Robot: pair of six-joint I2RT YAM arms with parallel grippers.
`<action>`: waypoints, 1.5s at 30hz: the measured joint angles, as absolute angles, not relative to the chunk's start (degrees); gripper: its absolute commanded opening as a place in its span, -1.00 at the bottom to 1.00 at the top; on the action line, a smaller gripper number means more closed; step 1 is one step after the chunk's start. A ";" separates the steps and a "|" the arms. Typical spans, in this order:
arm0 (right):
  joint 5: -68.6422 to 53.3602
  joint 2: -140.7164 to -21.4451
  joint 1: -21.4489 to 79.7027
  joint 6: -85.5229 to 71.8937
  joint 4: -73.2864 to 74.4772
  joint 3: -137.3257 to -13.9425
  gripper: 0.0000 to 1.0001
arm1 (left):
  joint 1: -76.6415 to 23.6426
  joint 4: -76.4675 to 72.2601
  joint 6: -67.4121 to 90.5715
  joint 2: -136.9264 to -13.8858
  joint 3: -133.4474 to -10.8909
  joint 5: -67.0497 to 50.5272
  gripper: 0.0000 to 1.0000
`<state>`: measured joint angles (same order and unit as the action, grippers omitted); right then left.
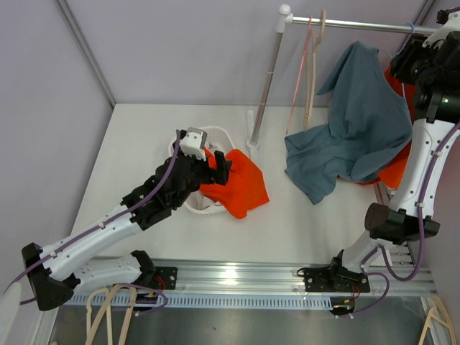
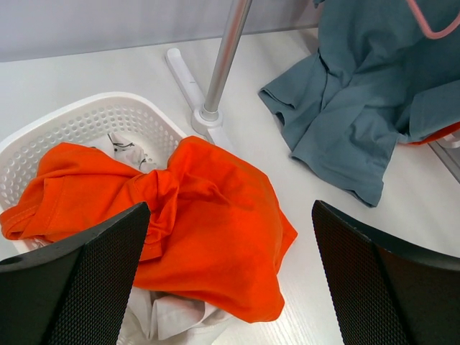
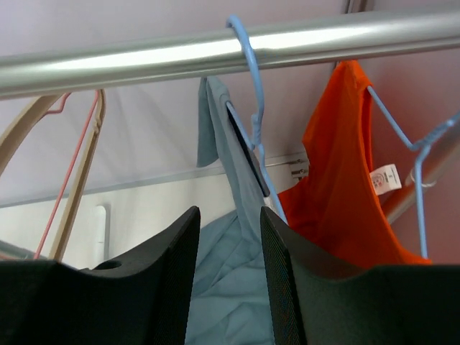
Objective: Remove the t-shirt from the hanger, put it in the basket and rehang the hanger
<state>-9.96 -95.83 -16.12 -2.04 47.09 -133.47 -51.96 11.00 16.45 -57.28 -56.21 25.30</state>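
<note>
right end effector (image 3: 228,215), fingers a narrow gap apart and holding nothing, sits just below the blue hanger (image 3: 253,93) hooked on the rail (image 3: 144,61). the grey-blue t-shirt (image 1: 363,115) hangs from it straight ahead, long axis downward, hem on the desk (image 1: 144,144). left end effector (image 2: 230,208), spread wide, is well apart from it.

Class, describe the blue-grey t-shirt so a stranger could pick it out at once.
Find the metal rail at the table's far right. From its blue wire hanger drapes the blue-grey t-shirt, hem pooled on the tabletop. The neighbouring garment is orange.
</note>
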 measured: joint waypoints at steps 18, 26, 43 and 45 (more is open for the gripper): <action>-9.50 -110.59 -16.25 -1.21 40.95 -140.25 -0.21 | -52.01 8.14 15.44 -65.30 -56.40 25.21 0.99; -10.59 -112.29 -16.21 -0.93 36.64 -140.25 -1.00 | -52.01 6.76 14.79 -65.52 -56.36 25.17 0.99; -12.51 -103.96 -12.51 -3.01 32.49 -137.16 -1.00 | -52.05 7.55 14.76 -60.93 -56.14 26.50 0.99; -11.77 -99.48 -11.79 -3.36 32.29 -132.70 -1.00 | -52.07 7.57 14.57 -60.10 -56.16 26.81 0.99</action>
